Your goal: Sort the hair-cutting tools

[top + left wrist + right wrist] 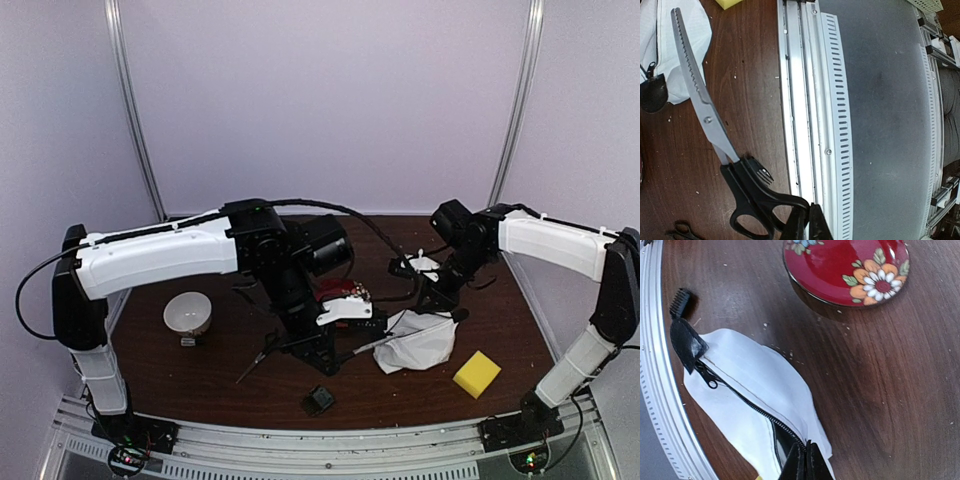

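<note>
At the middle of the table (pixel 752 150), pinching the black handle loop of the toothed scissors (pixel 710 117) in the left gripper (pixel 807 222), jaws closed hard on the plastic. Holding them with the silver blade slanting away from the fingers, tip close to the edge of the white pouch (pixel 665 45). Just beside that handle, lying flat on the wood, the second scissors (pixel 682 231), thin-bladed and free of either gripper. Farther right, nipping the pouch beside its dark zipper with the right gripper (pixel 805 462), jaws pressed fully together on the fabric. At the far end of the zipper, a black tab (pixel 687 342) with a small bristled black piece beyond it, too unclear to name. Beyond the pouch, toward the back, the red flowered plate (pixel 845 270). Near the front edge, alone and well apart from both grippers, the small black attachment block (pixel 318 400). Off to the left, the white bowl (pixel 187 313); off to the right, near the front, a yellow sponge (pixel 477 373).
</note>
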Controlling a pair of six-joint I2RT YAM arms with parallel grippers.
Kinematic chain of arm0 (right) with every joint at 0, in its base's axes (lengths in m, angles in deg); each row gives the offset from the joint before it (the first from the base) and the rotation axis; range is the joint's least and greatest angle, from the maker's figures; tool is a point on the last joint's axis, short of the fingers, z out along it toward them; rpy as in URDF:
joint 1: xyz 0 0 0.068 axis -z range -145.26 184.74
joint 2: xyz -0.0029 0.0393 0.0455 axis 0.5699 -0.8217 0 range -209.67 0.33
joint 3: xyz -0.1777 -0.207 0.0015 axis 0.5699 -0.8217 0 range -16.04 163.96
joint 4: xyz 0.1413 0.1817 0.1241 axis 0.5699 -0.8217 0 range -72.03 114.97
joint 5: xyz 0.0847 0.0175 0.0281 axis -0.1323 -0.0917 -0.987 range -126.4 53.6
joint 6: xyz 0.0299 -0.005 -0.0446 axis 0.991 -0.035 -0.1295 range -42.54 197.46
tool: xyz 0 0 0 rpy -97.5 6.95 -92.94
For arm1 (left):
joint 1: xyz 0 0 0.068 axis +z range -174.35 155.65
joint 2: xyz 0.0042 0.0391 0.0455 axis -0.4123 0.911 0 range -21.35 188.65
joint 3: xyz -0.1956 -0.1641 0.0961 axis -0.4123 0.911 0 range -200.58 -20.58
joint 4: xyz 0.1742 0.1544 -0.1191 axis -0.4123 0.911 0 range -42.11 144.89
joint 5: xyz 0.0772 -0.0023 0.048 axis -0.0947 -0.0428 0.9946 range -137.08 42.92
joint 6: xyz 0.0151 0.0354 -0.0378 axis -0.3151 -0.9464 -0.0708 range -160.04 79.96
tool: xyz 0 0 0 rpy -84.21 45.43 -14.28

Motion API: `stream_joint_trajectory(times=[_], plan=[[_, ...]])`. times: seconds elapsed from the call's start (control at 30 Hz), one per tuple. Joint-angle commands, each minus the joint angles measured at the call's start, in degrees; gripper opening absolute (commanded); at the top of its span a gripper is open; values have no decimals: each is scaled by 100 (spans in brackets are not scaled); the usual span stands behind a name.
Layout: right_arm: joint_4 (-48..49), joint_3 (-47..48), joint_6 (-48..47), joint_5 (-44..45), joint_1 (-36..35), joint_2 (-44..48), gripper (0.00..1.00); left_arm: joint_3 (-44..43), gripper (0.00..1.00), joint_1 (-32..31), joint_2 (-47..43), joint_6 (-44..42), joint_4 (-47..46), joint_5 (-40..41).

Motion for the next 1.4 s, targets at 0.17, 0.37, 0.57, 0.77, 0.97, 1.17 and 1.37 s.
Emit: stream_joint_trajectory(times=[0.17,0.37,0.57,0.77,0.97,1.17,1.37], plan=[[-655,317,439,-1328,-759,125,0,-81,0,4,178,-75,-124,-226],[-1388,1186,354,-2074,-789,-436,0,-554,0,-95,585,-326,-241,-259],[-1684,1818,189,-1992,-789,-865,0,-1476,0,-107,1430,-98,-131,-327],[-1354,1636,337,-1655,-787,-804,1,-1534,0,-30,1712,344,7,-112],[-1112,1526,487,-1610,-789,-815,6,-782,0,-3,1298,552,3,-34],[-1000,1438,773,-1044,-609,-546,37,-243,0,84,952,1012,-276,186],[-1246,976,830,-680,158,23,48,-574,0,329,1022,1233,-407,23]])
